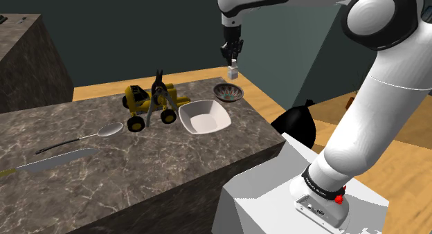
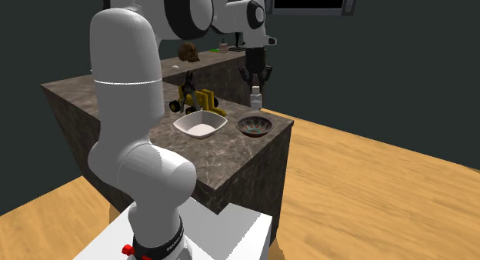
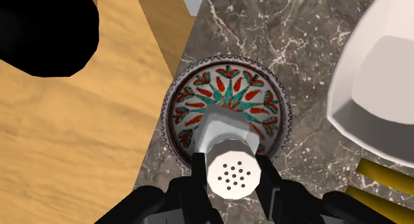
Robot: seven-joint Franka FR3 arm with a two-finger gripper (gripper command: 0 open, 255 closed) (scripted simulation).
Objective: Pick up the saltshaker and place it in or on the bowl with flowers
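Note:
A small white saltshaker (image 1: pixel 233 72) (image 2: pixel 256 96) (image 3: pixel 229 156) with a perforated top hangs in the air, clasped between the black fingers (image 3: pixel 192 186) of my gripper (image 1: pixel 232 63) (image 2: pixel 255 83) (image 3: pixel 231 181). Straight beneath it on the marble counter sits the flower-patterned bowl (image 1: pixel 228 93) (image 2: pixel 255 127) (image 3: pixel 225 100), round, with red and teal petals inside. The shaker is well above the bowl and apart from it. In the wrist view the shaker's body covers the bowl's middle.
A white square bowl (image 1: pixel 203 118) (image 2: pixel 199 125) (image 3: pixel 378 97) lies beside the flowered one. A yellow toy vehicle (image 1: pixel 149 104) (image 2: pixel 194 99), a spoon (image 1: pixel 83 138) and a knife (image 1: pixel 52 162) lie farther along the counter (image 1: pixel 138 163). The counter edge drops to wooden floor (image 3: pixel 73 143) close by the flowered bowl.

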